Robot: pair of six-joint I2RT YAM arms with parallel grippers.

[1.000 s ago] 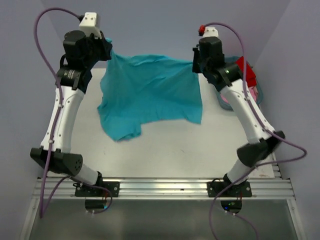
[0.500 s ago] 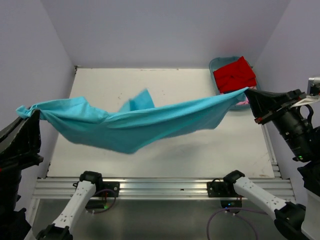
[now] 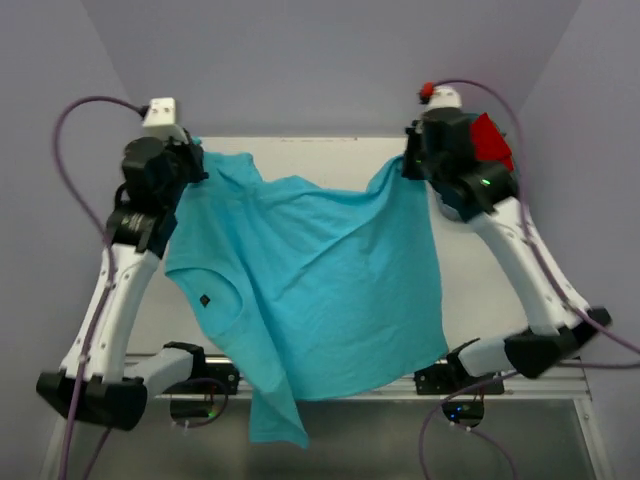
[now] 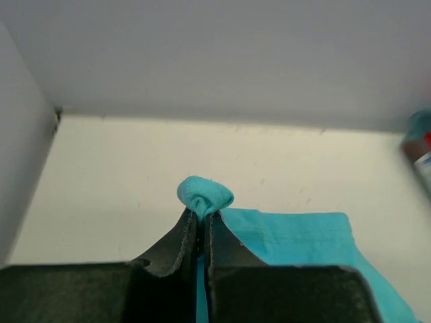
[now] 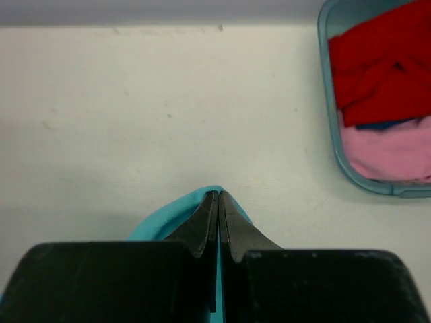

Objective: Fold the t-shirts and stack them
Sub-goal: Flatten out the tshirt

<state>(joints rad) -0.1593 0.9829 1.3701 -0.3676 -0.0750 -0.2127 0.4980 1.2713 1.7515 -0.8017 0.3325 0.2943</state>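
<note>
The turquoise t-shirt (image 3: 320, 290) hangs spread in the air between both arms, its lower edge reaching past the table's near rail. My left gripper (image 3: 192, 152) is shut on its upper left corner; a turquoise nub (image 4: 204, 194) pokes out between the tips (image 4: 200, 215). My right gripper (image 3: 408, 163) is shut on the upper right corner; cloth (image 5: 158, 222) wraps the tips (image 5: 217, 196). The red t-shirt (image 5: 377, 64) and the pale pink t-shirt (image 5: 390, 151) lie in the teal tub (image 5: 331, 101) at the back right.
The white table (image 3: 300, 150) shows behind the shirt, with the back wall close behind it. The tub (image 3: 448, 205) is mostly hidden by my right arm in the top view; the red shirt (image 3: 490, 140) peeks out there. Side walls flank the table.
Both arms swung from wide apart back to the far side. The shirt went from stretched sideways to hanging spread, now in the air above the near rail.
</note>
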